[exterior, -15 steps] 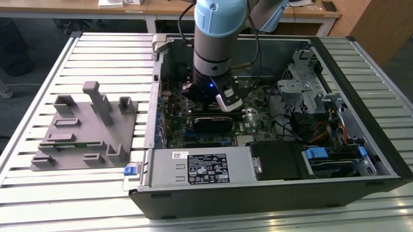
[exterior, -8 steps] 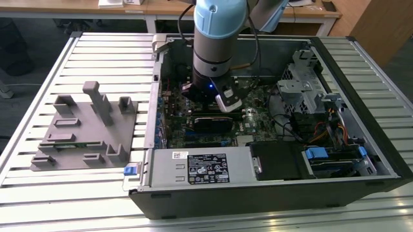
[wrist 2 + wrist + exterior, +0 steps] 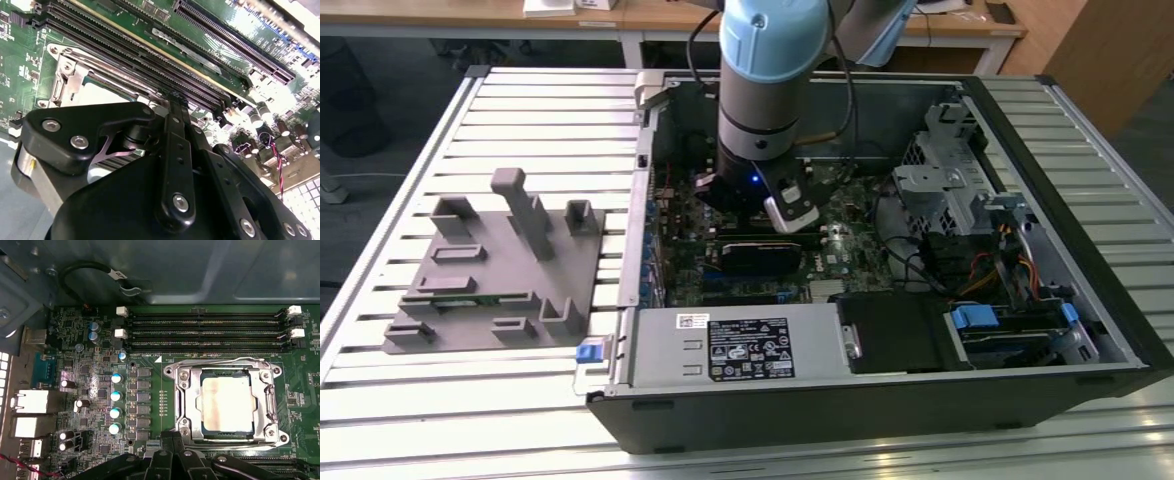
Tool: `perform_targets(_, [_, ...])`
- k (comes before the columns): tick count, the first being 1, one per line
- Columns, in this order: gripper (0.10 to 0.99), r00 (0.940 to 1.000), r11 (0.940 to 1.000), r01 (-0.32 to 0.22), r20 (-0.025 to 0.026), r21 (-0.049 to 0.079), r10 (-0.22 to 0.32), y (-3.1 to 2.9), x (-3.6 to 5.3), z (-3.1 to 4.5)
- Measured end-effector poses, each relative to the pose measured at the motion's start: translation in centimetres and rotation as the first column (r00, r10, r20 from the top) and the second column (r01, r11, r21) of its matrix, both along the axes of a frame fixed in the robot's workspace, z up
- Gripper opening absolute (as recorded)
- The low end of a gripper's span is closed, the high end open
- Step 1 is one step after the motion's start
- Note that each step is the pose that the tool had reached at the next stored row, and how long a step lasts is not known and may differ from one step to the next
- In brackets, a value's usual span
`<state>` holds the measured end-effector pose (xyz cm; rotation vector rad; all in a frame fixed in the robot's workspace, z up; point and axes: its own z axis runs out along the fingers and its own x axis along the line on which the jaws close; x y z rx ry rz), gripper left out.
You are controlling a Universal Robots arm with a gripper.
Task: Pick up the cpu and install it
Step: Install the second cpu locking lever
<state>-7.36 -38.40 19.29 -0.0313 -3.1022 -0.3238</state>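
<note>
In the first wrist view the cpu [image 3: 225, 404], a small square chip with a pale silver top, lies flat inside the black socket with its metal frame [image 3: 186, 390] on the green motherboard. My gripper [image 3: 172, 436] hovers just beside the socket's edge, its black fingers pressed together and holding nothing. The second wrist view has the gripper [image 3: 175, 100] close above the board, with the socket frame [image 3: 67, 80] behind it. In the exterior view the gripper [image 3: 778, 215] reaches down into the open computer case over the middle of the motherboard.
The computer case [image 3: 1107, 330] walls surround the arm. Empty memory slots [image 3: 205, 330] run alongside the socket. A drive cage [image 3: 947, 180] and cables stand at the exterior view's right. A grey plastic fixture [image 3: 487, 270] holding a green memory stick [image 3: 467, 297] lies on the slatted table at its left.
</note>
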Motion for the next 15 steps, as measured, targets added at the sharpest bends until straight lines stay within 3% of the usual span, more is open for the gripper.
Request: perform_targets(15, [0.106,1.0,1.0,0.0,0.0001,-0.008,0.0,0.1,-0.02,0.05])
